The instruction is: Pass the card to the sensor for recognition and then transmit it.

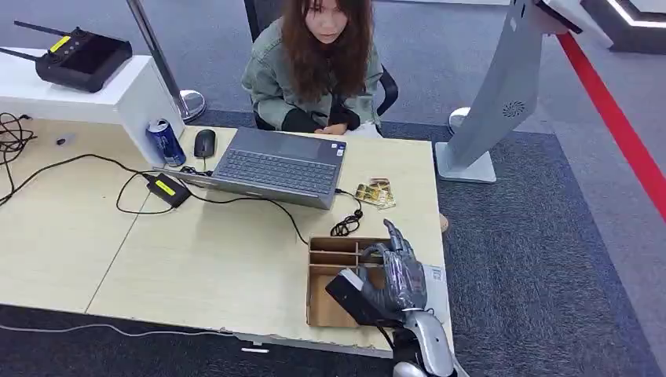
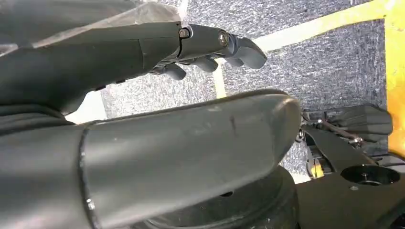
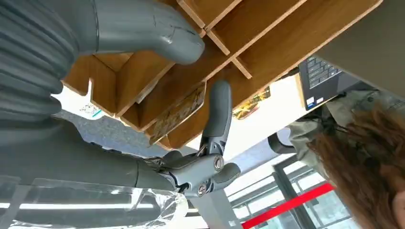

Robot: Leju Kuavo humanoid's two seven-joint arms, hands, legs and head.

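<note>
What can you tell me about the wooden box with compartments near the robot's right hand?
The wooden box is a shallow open tray of light brown wood, split by thin dividers into several compartments. It lies flat at the near right corner of the table. The right hand reaches into it, and a patterned card stands inside one compartment by the fingers.

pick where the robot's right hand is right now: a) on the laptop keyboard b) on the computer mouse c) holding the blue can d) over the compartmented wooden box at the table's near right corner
d: the right hand sits over the wooden box, fingers reaching into its compartments, well apart from the laptop, blue can and mouse.
</note>
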